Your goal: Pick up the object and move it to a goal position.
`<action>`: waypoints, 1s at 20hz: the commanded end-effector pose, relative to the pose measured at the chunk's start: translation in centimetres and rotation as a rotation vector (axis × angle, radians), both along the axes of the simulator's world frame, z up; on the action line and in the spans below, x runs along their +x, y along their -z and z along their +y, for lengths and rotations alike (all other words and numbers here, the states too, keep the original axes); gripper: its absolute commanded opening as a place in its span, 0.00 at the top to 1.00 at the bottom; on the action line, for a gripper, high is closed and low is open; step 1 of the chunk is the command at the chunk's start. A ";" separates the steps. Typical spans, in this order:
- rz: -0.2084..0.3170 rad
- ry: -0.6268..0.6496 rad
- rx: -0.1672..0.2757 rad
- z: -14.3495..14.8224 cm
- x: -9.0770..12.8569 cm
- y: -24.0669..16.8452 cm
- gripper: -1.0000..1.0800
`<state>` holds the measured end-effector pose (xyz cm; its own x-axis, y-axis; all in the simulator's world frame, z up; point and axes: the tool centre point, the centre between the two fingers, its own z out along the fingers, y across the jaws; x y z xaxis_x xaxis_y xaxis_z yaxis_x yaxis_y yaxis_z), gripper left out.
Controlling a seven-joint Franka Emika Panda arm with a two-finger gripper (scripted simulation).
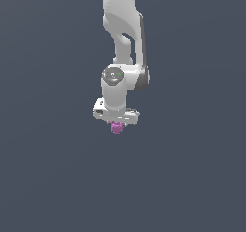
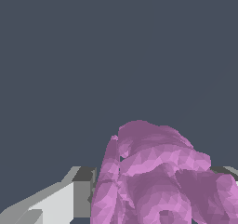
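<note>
The object (image 1: 116,127) is a small magenta-purple bumpy lump tucked right under the white hand of the arm, near the middle of the exterior view. My gripper (image 1: 116,124) points downward with the lump between its fingers, and the fingers themselves barely show in this view. In the wrist view the object (image 2: 158,176) looms large and fills the gap between the two fingers (image 2: 60,200), touching both, so the gripper (image 2: 153,195) is shut on it. Whether the lump rests on the ground or hangs above it cannot be told.
A plain dark grey-blue ground (image 1: 48,178) stretches all around the arm in both views. The white arm (image 1: 122,24) rises from the hand toward the top of the exterior view. No goal marker shows.
</note>
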<state>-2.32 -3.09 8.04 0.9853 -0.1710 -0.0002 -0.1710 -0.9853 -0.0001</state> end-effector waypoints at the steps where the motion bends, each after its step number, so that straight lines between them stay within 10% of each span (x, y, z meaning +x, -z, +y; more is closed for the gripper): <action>1: -0.001 0.000 0.000 -0.2 -0.3 -1.3 1.00; 20: -0.001 0.001 0.001 -3.4 -5.6 -19.5 1.00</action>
<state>-7.41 -6.15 25.77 0.9851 -0.1719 0.0007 -0.1719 -0.9851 -0.0011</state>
